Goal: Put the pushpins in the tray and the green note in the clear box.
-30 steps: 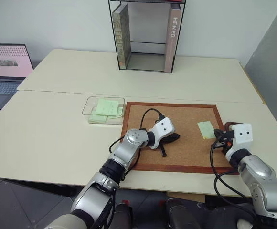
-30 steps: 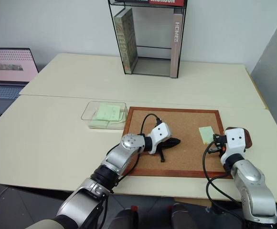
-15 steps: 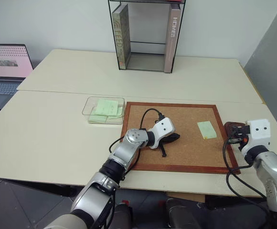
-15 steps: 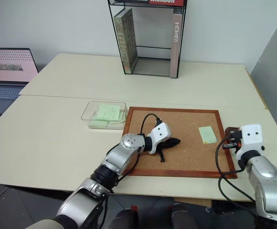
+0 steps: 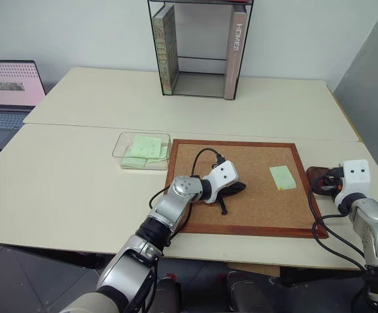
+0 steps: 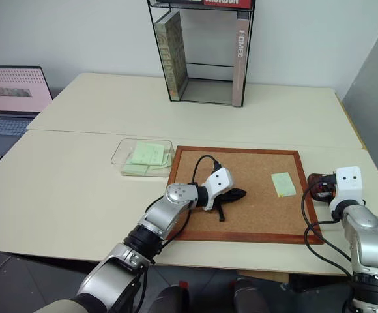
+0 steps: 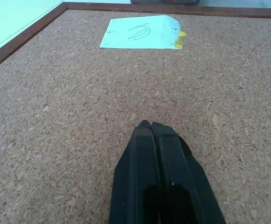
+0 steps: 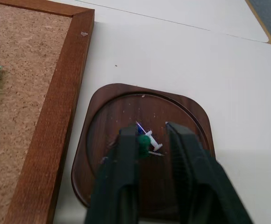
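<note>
Right end effector hides tray near part (pins partly covered).

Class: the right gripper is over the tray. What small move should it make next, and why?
Probably lift the right gripper away from the tray: its fingers stand apart and pins lie in the dish, while a yellow pushpin holds the green note.

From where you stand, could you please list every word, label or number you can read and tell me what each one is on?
"HOMES": down the spine of the pale book in the glass case.
Red label along the case's top edge: cut off, unreadable.
Spine of the greenish book: too small to read.
Laptop screen: blurred.
Green note on the cork board: a pen scribble, no legible word.
</note>
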